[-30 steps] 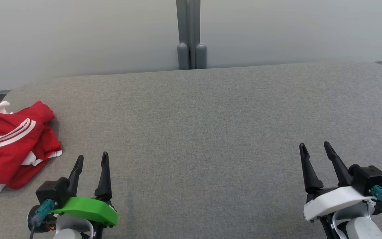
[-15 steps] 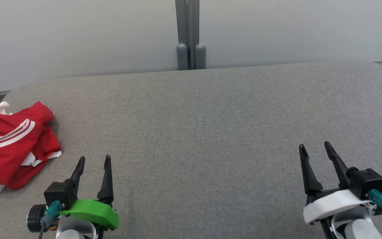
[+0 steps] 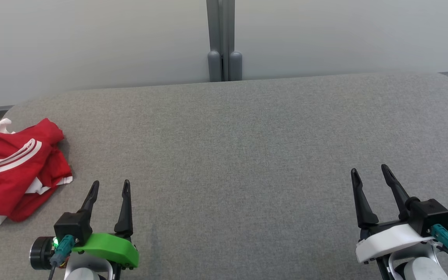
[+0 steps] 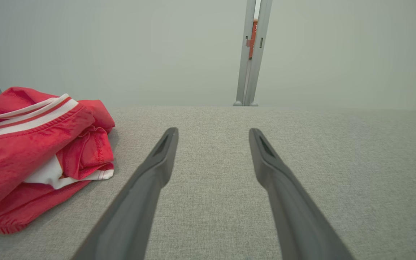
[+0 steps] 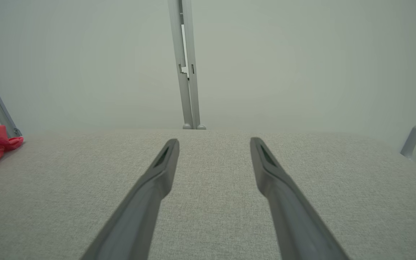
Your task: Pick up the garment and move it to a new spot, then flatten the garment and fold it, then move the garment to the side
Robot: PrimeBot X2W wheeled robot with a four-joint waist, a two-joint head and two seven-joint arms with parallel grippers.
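While the left hand [image 3: 111,181] has turned slightly, the head view shows the red garment [image 3: 14,171] unmoved, crumpled at the left edge of the tabletop [image 3: 228,147], its long axis running near-left to far-right; pick-up seems unstarted. Left wrist view: fingers [image 4: 157,169] spread, empty, garment near their left. Right wrist view: right hand [image 5: 214,140] likewise spread, empty, garment well apart.

Lab bay, pale partition panels [image 3: 91,39], grey padded table [image 3: 247,136]
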